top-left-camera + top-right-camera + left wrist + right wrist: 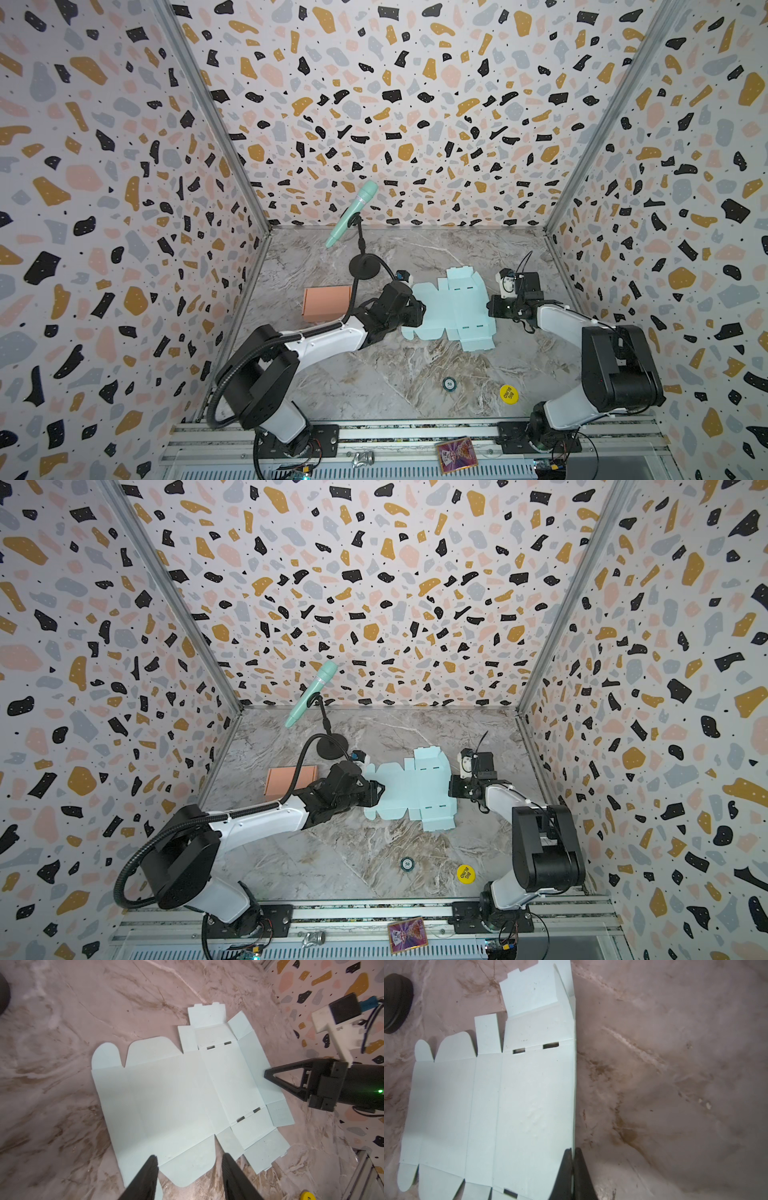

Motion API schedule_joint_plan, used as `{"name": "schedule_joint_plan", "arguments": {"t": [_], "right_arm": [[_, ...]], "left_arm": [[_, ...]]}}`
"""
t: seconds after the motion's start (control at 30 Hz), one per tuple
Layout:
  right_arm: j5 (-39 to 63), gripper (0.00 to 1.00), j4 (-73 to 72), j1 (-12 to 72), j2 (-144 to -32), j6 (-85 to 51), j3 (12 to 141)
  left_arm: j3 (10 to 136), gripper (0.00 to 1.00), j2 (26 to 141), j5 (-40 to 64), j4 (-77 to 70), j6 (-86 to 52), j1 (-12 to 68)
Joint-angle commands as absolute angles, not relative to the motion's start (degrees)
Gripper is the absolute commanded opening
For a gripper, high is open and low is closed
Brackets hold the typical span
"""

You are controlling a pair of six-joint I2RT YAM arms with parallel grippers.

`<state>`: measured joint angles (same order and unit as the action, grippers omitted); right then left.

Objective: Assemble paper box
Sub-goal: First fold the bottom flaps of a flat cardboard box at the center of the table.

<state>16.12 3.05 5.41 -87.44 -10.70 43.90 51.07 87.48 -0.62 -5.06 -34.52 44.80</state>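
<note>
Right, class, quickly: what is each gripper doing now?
Left gripper: open, above the flat paper box, holding nothing.
Right gripper: shut on the paper box's side panel edge.

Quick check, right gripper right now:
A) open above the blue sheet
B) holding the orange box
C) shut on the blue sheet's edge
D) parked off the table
C. In the right wrist view the right gripper has its fingers pinched together on the raised edge panel of the flat blue box sheet, and the left wrist view shows its tip at that same edge; the orange box sits apart, untouched.
</note>
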Motion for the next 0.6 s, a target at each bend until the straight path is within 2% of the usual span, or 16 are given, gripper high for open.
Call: {"name": "schedule_joint_plan", "arguments": {"t": [0.0,0.27,0.57], "right_arm": [[13.5,0.0,7.0,6.6,-85.6,-8.1,46.8],[9.2,0.0,9.7,9.5,-87.9,-5.3,50.6],[0.8,0.0,10.4,15.9,-93.1,-2.0,55.9]], "left_arm": [[48.3,0.53,83.9,-0.6,-4.0,-33.0,43.1],[44.0,0.53,77.8,-0.4,-3.0,-31.9,39.0],[42.3,0.53,75.3,1.7,-5.1,-31.3,38.8]]}}
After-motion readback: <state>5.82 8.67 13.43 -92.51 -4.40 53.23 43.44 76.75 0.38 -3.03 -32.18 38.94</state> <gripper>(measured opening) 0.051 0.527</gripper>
